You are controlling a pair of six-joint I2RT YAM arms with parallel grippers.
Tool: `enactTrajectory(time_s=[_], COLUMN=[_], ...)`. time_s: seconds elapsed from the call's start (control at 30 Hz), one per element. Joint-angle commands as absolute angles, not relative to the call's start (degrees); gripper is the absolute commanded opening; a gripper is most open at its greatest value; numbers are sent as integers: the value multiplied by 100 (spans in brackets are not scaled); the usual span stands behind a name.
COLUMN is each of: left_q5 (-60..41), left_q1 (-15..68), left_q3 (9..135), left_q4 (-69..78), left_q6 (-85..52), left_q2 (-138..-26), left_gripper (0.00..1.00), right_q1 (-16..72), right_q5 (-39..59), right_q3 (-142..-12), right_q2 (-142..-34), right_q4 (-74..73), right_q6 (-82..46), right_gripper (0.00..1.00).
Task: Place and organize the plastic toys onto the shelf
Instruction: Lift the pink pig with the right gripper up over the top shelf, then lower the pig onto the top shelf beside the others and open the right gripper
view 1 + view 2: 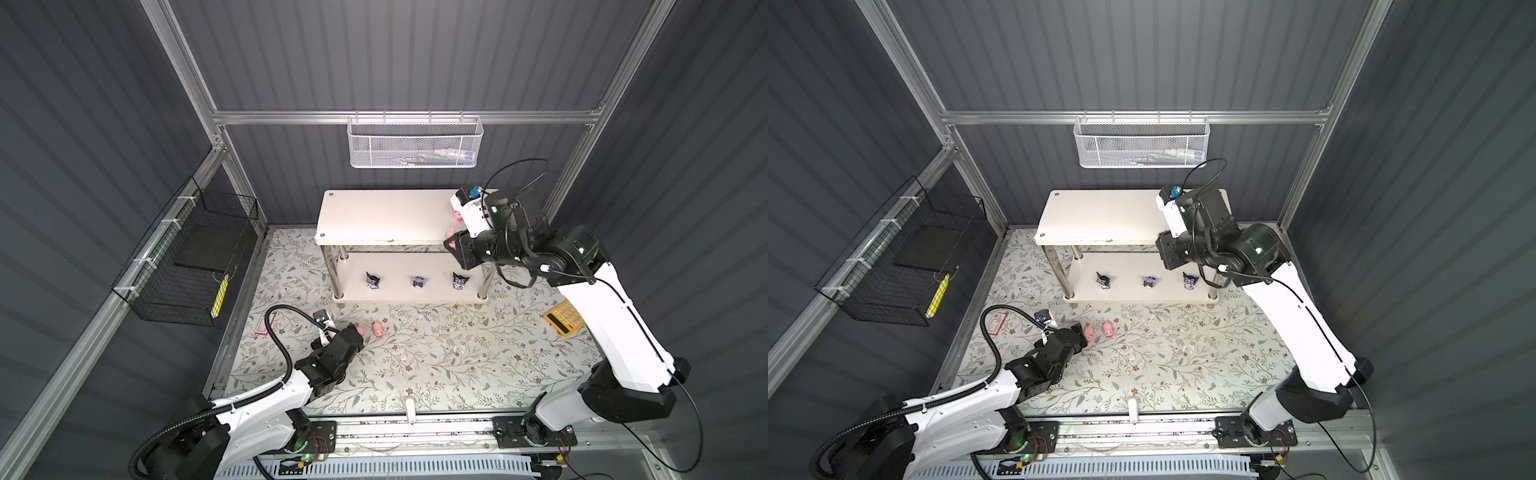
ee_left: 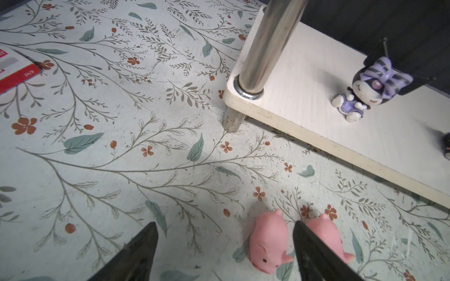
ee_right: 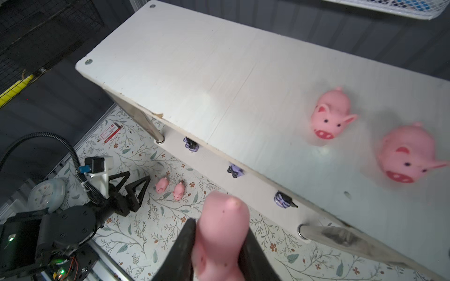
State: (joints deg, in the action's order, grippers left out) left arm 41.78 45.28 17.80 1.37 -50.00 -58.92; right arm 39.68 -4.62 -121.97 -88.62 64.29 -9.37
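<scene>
The white two-tier shelf (image 1: 386, 216) stands at the back. Two pink pigs (image 3: 331, 114) (image 3: 409, 155) sit on the right of its top board. Three black-and-purple figures (image 1: 372, 281) (image 1: 419, 281) (image 1: 459, 281) stand in a row on the lower board. My right gripper (image 3: 220, 226) is shut on another pink pig (image 3: 222, 243), held at the front right edge of the top board (image 1: 451, 241). My left gripper (image 2: 224, 225) is open and low over the mat. One pig (image 2: 267, 243) lies between its fingers, and a second pig (image 2: 323, 233) lies just outside one finger.
A yellow calculator (image 1: 565, 318) lies on the mat at the right. A red-and-white card (image 1: 996, 324) lies at the left edge. A white mesh basket (image 1: 415, 143) hangs on the back wall, and a black wire basket (image 1: 187, 257) on the left wall.
</scene>
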Motion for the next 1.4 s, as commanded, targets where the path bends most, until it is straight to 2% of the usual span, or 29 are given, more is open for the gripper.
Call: enactTrajectory(time_s=[0.0,0.1,0.3,1.37], left_q5=[4157,4164,4158,4070], left_q1=[4491,4487,4482,4408], left_q3=[1793,1772,1725,1757], left_q4=[160,161,187,410], left_q6=[-4948,-4948,-4994,-4948], left_q2=[-5846,-5820,-5844,-6165], left_gripper=[87,87,87,87], right_q1=[3759,3533,3300,3163], right_q5=[-394,-30,99,140], right_q3=[-12568,-12918,-13729,-14340], right_q2=[-9302,-9704,-10541,-11537], right_q4=[6223,6147,6387,6231], right_q6=[-698,-715,-729,-809], right_gripper=[30,30,30,34])
